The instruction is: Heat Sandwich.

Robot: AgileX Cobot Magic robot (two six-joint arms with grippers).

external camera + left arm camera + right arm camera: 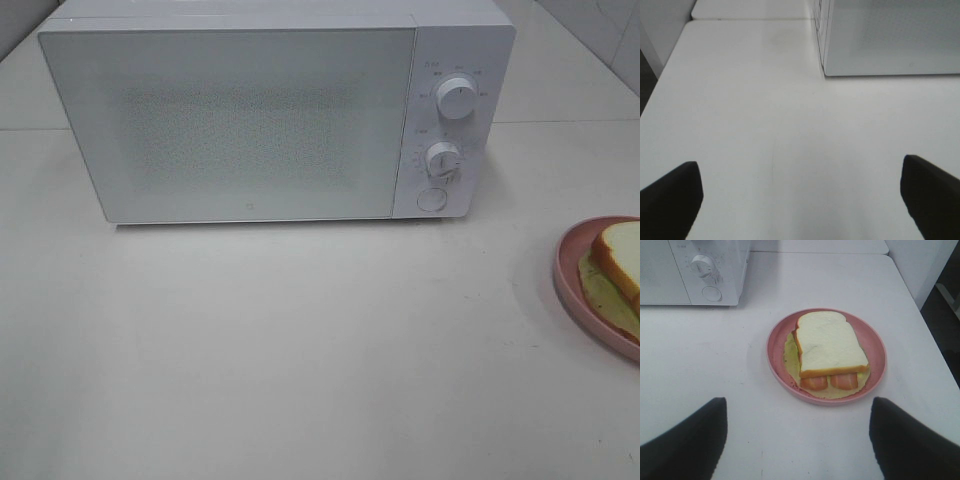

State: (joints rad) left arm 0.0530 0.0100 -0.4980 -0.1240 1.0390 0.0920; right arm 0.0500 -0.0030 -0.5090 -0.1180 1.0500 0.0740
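The left tool (pixel 800 200) hangs with its two dark fingers (pixel 670 200) spread wide apart, nothing between them but bare white tabletop (pixel 765 125); ahead of it and off to one side stands the lower corner of the white microwave (pixel 890 40). The right tool (pixel 797 440) also has its fingers (pixel 685 445) well apart and empty, poised over the tabletop just short of the round pink plate (pixel 775 347). On that plate lies the sandwich (pixel 829 345), a slice of white bread with a golden-tan crust on top, two reddish-orange pieces of filling showing at the near edge, and a pale green leafy layer spreading out beneath it onto the plate. Beyond the plate, well apart from it, is the microwave's control panel with its knobs. In the high view neither tool shows; the microwave (pixel 250 120) stands at the back of the tabletop with its door shut, two knobs (pixel 457 98) and a round button on its right panel, and the plate with the sandwich (pixel 620 255) sits at the right edge, cut off by the frame.
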